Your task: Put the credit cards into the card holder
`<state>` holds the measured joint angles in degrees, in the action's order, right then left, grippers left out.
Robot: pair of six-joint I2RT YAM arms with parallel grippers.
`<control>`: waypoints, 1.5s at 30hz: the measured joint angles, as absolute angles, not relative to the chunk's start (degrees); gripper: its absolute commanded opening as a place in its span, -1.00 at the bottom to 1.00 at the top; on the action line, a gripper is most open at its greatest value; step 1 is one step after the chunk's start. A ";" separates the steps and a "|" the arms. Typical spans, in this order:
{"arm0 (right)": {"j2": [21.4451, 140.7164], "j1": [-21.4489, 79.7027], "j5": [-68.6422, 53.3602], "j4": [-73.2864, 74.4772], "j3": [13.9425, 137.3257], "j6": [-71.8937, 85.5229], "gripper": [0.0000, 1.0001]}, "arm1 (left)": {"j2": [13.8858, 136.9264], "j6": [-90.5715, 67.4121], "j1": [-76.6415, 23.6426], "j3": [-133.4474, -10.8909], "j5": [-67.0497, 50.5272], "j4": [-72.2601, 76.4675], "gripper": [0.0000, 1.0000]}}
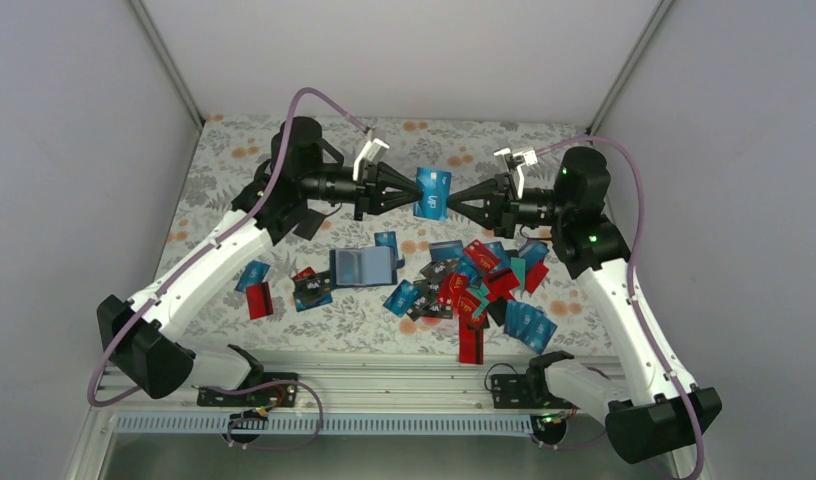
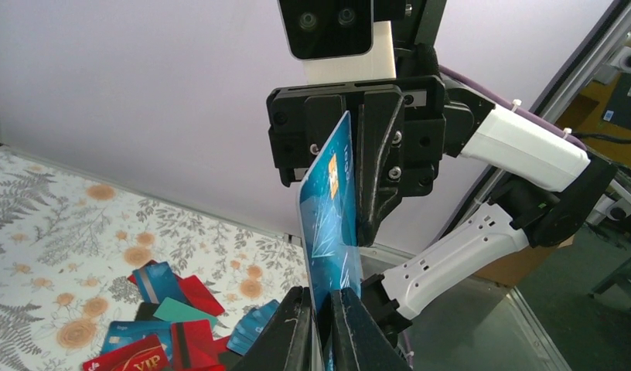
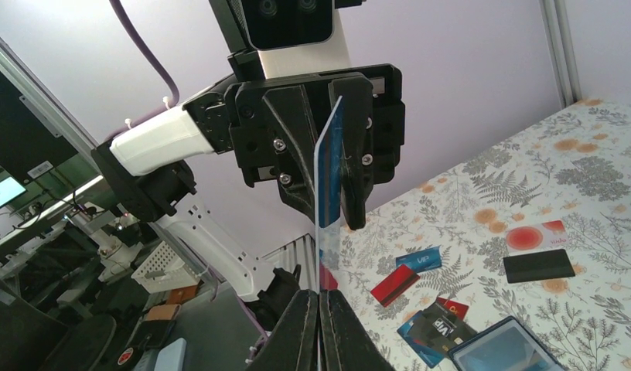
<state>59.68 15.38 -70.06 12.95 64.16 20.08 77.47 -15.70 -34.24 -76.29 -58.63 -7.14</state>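
Note:
A bright blue credit card [image 1: 433, 192] hangs in mid-air above the far part of the table, held from the right side. My left gripper [image 1: 409, 190] is closing on its left edge, and my right gripper [image 1: 456, 197] is shut on its right edge. In the left wrist view the card [image 2: 332, 224] stands up from my left gripper [image 2: 322, 309]. In the right wrist view it [image 3: 329, 166] runs edge-on from my right gripper [image 3: 318, 305]. The card holder [image 1: 362, 267] lies open on the table, light blue inside, and also shows in the right wrist view [image 3: 506, 348]. Several loose cards [image 1: 474, 285] lie in a pile to its right.
A few more cards [image 1: 259, 290] lie left of the holder on the floral cloth [image 1: 234, 180]. A metal rail [image 1: 384, 375] runs along the near edge. Grey walls close in the left, right and back.

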 measured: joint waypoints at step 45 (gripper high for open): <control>74.48 25.67 -46.68 18.15 60.31 22.96 0.33 | 65.04 -26.00 -26.37 -44.18 -25.56 -19.16 -0.95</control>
<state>74.48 25.67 -46.68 18.15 60.31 22.96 65.04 -26.00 -26.37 -44.18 -25.56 -19.16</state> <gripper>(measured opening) 0.678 0.025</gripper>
